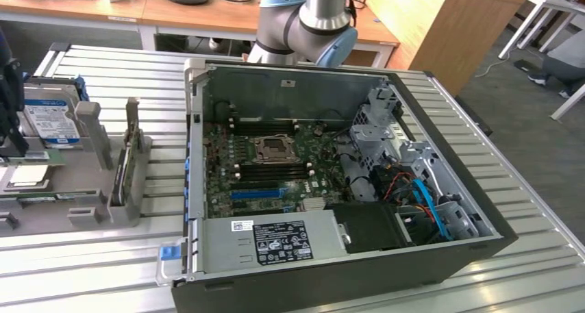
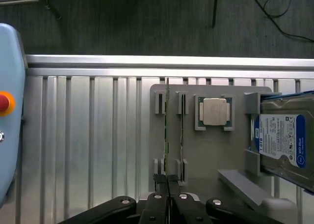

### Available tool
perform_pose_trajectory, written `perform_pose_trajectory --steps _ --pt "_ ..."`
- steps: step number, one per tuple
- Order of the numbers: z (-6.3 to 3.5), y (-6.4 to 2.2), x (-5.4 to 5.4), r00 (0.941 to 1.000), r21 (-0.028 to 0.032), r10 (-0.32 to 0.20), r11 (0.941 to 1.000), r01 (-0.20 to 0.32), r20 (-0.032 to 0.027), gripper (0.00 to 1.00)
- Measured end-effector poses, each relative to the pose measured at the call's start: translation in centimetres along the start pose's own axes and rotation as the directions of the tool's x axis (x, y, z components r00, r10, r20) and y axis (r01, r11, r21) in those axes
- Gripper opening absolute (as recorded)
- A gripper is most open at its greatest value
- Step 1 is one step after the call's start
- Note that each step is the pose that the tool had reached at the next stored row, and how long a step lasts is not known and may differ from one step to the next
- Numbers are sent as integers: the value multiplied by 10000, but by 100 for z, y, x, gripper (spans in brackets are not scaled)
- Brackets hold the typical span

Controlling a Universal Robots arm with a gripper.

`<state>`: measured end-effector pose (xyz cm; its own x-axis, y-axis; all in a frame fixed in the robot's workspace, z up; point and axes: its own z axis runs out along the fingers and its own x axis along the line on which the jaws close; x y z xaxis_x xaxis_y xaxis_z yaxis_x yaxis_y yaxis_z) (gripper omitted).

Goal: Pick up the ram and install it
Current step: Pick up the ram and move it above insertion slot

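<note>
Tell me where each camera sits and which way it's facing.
Exterior view: set high off the arm, looking down at the open computer case on the slatted table; the arm shows beyond the case.
Wrist view: on the wrist, looking straight down at the grey holder with the ram and processor chip; the shut fingers show.
Shared: holder, table and hard drive.

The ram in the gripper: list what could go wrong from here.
1. The gripper is shut, in line with the ram standing on edge; lowered like that, it might strike the stick's top edge.
2. What looks like a second stick stands in the next slot, so a finger might catch it.
3. The processor sits close by on the holder and could be knocked.
</note>
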<state>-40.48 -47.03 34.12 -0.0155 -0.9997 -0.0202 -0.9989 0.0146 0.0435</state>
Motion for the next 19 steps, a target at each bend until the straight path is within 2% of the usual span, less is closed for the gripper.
perform_pose_trajectory --steps 19 --pt "-395 17 -8 10000 0 1 10000 -1 -21 11"
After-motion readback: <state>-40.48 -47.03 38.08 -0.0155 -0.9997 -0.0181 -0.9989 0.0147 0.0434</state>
